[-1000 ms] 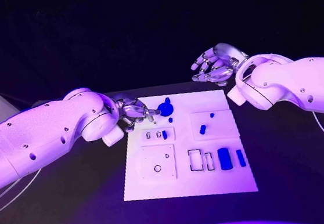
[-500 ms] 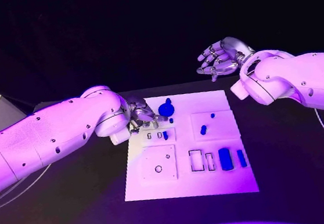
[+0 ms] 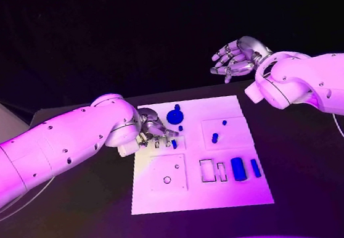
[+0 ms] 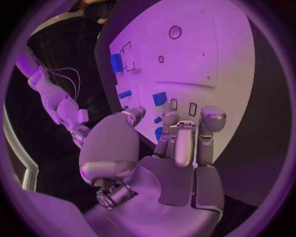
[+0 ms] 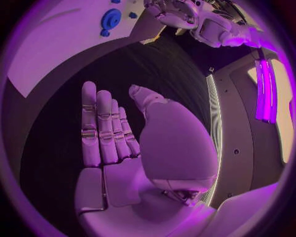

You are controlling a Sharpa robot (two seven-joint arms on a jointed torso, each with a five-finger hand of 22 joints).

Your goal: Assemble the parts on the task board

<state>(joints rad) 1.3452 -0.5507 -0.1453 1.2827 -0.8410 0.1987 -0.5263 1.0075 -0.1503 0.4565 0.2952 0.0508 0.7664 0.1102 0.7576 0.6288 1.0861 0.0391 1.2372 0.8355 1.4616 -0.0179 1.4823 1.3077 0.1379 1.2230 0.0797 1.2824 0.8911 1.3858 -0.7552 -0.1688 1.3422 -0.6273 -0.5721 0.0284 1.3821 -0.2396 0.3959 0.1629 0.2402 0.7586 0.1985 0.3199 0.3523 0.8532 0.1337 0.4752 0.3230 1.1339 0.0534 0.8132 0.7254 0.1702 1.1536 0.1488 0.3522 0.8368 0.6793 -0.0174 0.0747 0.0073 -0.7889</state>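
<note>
- Near edge of the task board [image 3: 200, 198]: bare white here. Just beyond it, a row of rectangular slots with two blue parts standing in them, the wide block [image 3: 238, 168] and the slim bar [image 3: 256, 167] beside it. Two slots left of those look unfilled, outlines only.
- Left square plate [image 3: 167, 173] carries a small ring hole, nothing blue in it.
- Mid board, right side: small blue peg [image 3: 215, 137] and a smaller blue dot beyond it on their own plate.
- Left hand [image 3: 152, 130] has come down and inward over the last second; it now sits low over the small slots on the board's left side. Fingers [image 4: 185, 143] curled downward, close together, tips at or just above a small blue piece [image 4: 160, 98]. Can't tell whether it's pinching anything; no clear contact from the wrist view.
- My read: left hand is lining up for a pick or press at those small slots; assembly is partly done, several slots open.
- Far end: round blue knob [image 3: 175, 116] stands on the board, just beyond the left hand, not touched.
- Right hand [image 3: 239, 57] has barely moved, still off the board near the bench's far edge. Fingers extended side by side, thumb apart, holding nothing.
</note>
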